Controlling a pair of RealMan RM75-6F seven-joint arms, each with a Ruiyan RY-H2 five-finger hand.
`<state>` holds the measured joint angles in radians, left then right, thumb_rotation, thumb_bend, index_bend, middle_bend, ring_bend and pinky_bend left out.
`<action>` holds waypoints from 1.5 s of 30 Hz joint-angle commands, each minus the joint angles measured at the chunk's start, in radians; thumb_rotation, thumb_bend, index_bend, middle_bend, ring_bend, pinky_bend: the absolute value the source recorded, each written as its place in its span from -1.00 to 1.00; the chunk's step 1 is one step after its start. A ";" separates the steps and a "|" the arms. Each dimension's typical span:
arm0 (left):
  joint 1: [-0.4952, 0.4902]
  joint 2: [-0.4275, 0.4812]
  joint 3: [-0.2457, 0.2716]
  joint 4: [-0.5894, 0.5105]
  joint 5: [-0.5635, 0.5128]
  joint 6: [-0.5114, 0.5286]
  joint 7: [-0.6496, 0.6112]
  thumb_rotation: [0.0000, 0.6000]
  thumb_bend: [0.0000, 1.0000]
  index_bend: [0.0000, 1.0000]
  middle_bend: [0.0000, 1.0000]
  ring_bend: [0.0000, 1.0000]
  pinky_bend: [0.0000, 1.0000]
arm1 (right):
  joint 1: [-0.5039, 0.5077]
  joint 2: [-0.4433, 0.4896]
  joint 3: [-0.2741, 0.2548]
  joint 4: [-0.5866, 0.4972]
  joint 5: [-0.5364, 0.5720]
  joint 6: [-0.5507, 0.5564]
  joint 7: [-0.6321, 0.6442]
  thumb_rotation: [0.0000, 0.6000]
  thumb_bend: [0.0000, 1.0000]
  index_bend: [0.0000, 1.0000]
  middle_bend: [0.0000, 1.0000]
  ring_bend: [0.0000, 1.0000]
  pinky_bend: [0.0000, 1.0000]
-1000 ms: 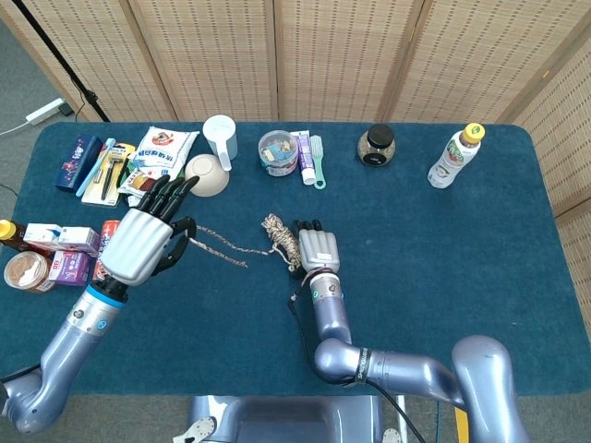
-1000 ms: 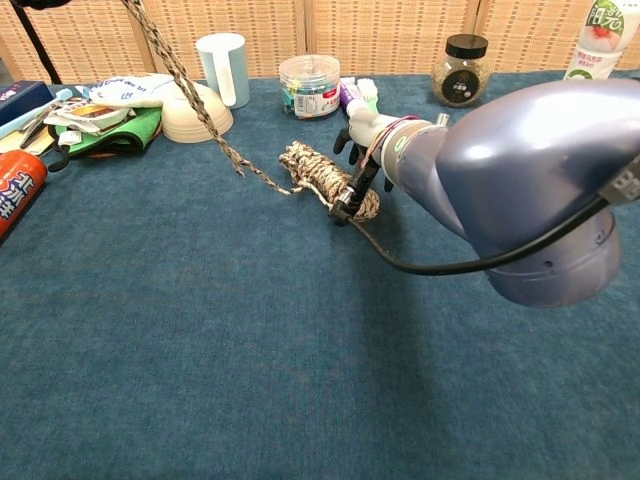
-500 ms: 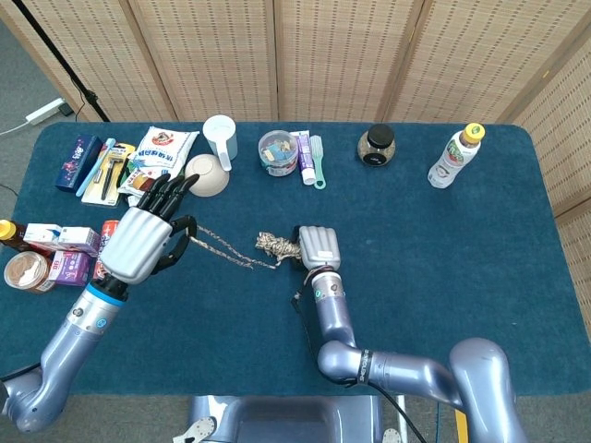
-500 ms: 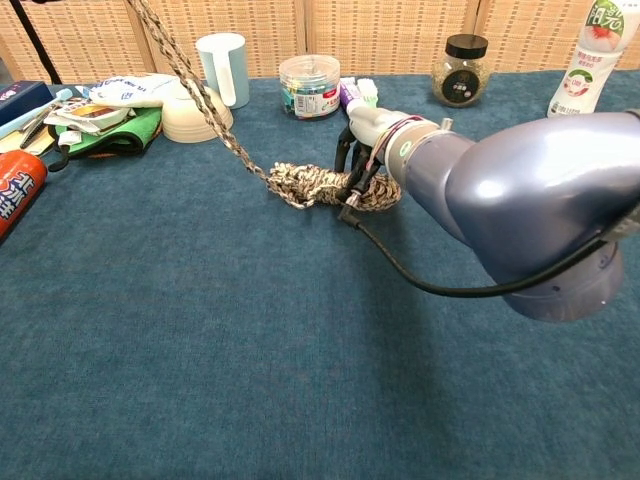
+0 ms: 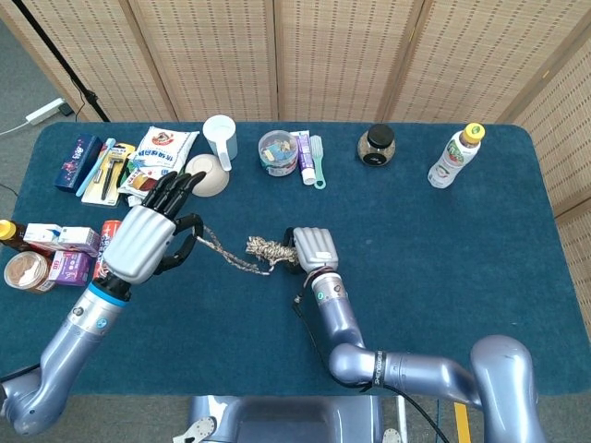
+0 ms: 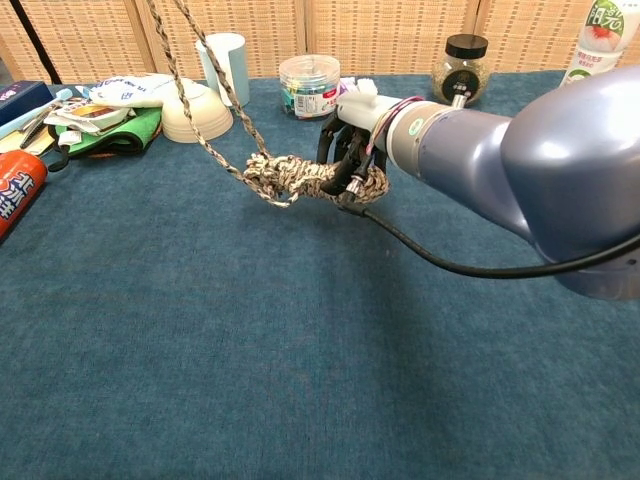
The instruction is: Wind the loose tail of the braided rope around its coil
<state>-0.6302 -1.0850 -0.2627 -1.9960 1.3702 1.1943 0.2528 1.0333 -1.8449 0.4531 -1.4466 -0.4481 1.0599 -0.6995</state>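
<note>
The braided rope's coil (image 5: 267, 250) (image 6: 300, 178) lies crosswise at mid table, lifted a little off the cloth. My right hand (image 5: 314, 247) (image 6: 350, 150) grips the coil's right end. Its loose tail (image 5: 222, 252) (image 6: 205, 110) runs up and left as a doubled strand to my left hand (image 5: 148, 238), which holds it raised above the table. In the chest view the left hand is out of frame and only the tail shows, leaving at the top edge.
A white bowl (image 5: 208, 174) and a white cup (image 5: 221, 136) stand behind the left hand. A snack bag (image 5: 159, 153), a red can (image 5: 109, 235) and small cartons (image 5: 57, 242) crowd the left side. A plastic tub (image 5: 277, 151), dark jar (image 5: 376, 145) and bottle (image 5: 455, 156) line the back.
The right hand has turned the coil from lengthwise to crosswise and shifted it left. The tail now loops under the coil's left end; the left hand has barely moved.
</note>
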 commanded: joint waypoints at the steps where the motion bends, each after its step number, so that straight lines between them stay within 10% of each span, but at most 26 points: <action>1: -0.012 0.008 -0.019 -0.025 -0.030 -0.013 -0.020 1.00 0.01 0.15 -1.00 -1.00 -1.00 | -0.003 0.045 -0.014 -0.059 0.008 -0.038 -0.004 1.00 0.34 0.13 0.15 -0.12 0.19; 28: -0.177 -0.190 -0.136 0.084 -0.278 -0.029 -0.018 1.00 0.01 0.16 -1.00 -1.00 -1.00 | 0.001 0.179 -0.159 -0.363 -0.187 -0.110 0.104 1.00 0.34 0.14 0.16 -0.11 0.21; 45: -0.214 -0.280 -0.123 0.319 -0.371 -0.057 -0.015 1.00 0.01 0.17 -1.00 -1.00 -1.00 | -0.023 0.289 -0.128 -0.434 -0.218 -0.189 0.289 1.00 0.34 0.15 0.17 -0.11 0.21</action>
<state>-0.8459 -1.3597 -0.3933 -1.6976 1.0038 1.1418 0.2427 1.0153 -1.5736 0.3130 -1.8684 -0.6702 0.8830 -0.4317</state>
